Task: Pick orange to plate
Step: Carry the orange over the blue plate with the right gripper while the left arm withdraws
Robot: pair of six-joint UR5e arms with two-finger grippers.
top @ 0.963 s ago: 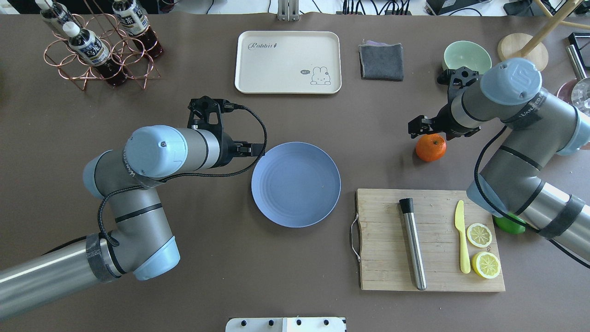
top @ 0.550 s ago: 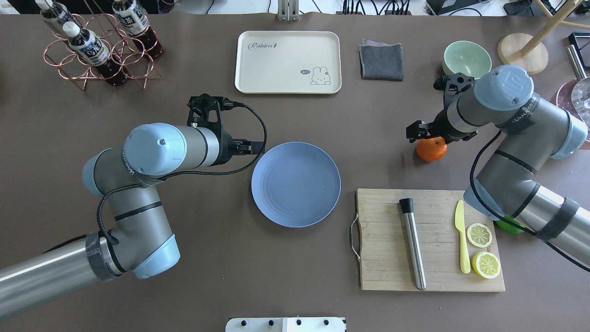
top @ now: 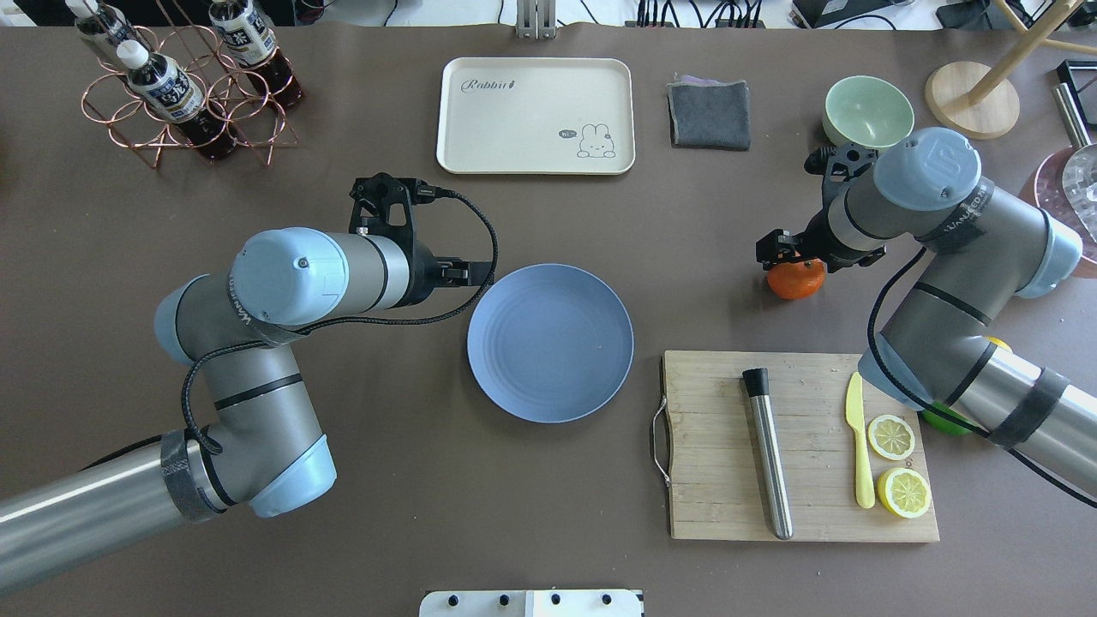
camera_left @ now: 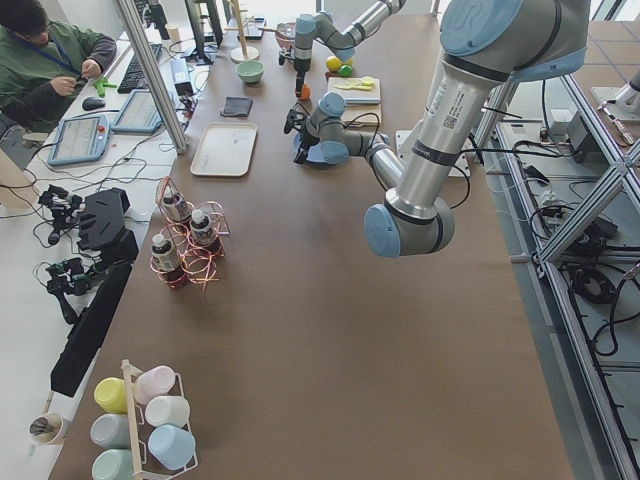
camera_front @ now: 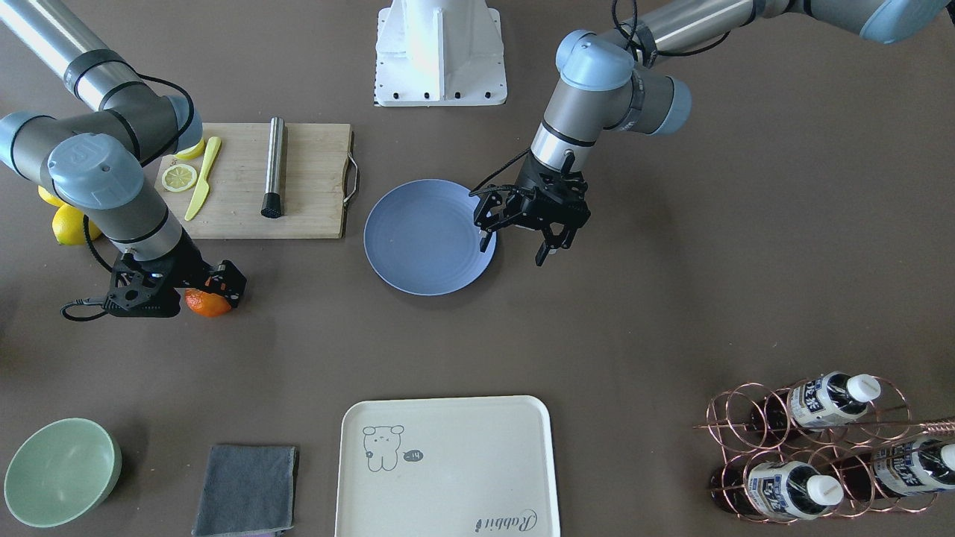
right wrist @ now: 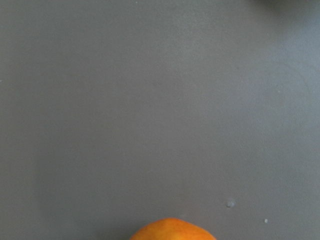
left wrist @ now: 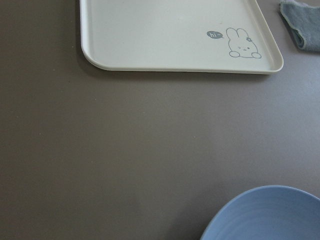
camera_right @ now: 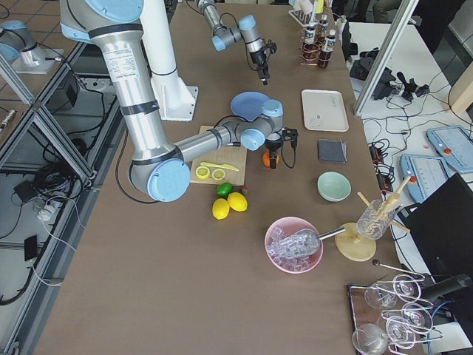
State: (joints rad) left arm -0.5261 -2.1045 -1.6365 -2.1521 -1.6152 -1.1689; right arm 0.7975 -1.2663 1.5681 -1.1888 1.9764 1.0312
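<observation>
Dropping lower overhead, the right gripper (top: 793, 257) now overlaps the orange (top: 795, 281) toward the desk's right edge, well apart from the plate (top: 548, 343); front-facing, I cannot tell whether its jaws are parted or clamped, the left gripper (camera_front: 515, 250) gapes idle at the plate's rim, and an off-centre squeeze could roll the fruit away.

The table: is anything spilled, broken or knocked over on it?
Nothing stands out. The plate lies flat, the orange sits whole on the table at the right gripper, and the lemon halves rest neatly on the cutting board. No spills or breakage show.
</observation>
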